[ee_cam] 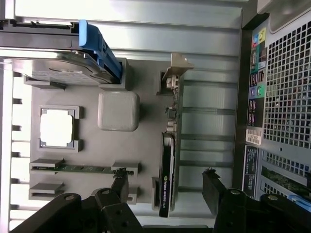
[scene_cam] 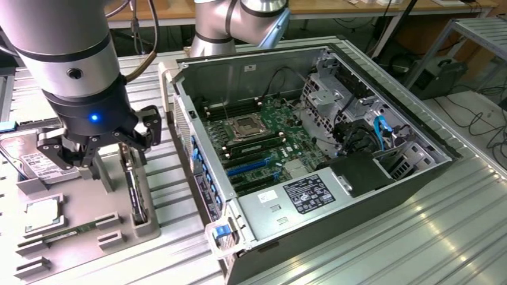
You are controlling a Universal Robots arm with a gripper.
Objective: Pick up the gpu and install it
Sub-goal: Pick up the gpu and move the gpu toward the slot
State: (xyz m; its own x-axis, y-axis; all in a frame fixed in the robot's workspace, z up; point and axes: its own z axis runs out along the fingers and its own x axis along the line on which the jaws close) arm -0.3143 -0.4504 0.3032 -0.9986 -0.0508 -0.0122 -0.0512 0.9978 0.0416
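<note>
The gpu point(ee_cam: 167, 165) stands on edge in a slot of the grey parts tray point(ee_cam: 143, 145), its silver end bracket point(ee_cam: 176, 73) at one end. In the exterior view the gpu point(scene_cam: 136, 196) is a dark sliver on the tray point(scene_cam: 79, 202), left of the computer case. My gripper point(ee_cam: 166, 183) is open and hangs above the card. One fingertip point(ee_cam: 121, 180) shows on each side of the card, and neither touches it. In the exterior view the gripper point(scene_cam: 101, 155) hovers just over the tray.
The open computer case point(scene_cam: 317, 148) lies on the exterior view's right, with its motherboard point(scene_cam: 262, 142) and blue slots point(scene_cam: 249, 167) exposed. The tray also holds a hard drive point(ee_cam: 58, 73), a processor point(ee_cam: 57, 127) and a memory stick point(ee_cam: 82, 168). A ribbed metal table point(scene_cam: 412, 237) lies underneath.
</note>
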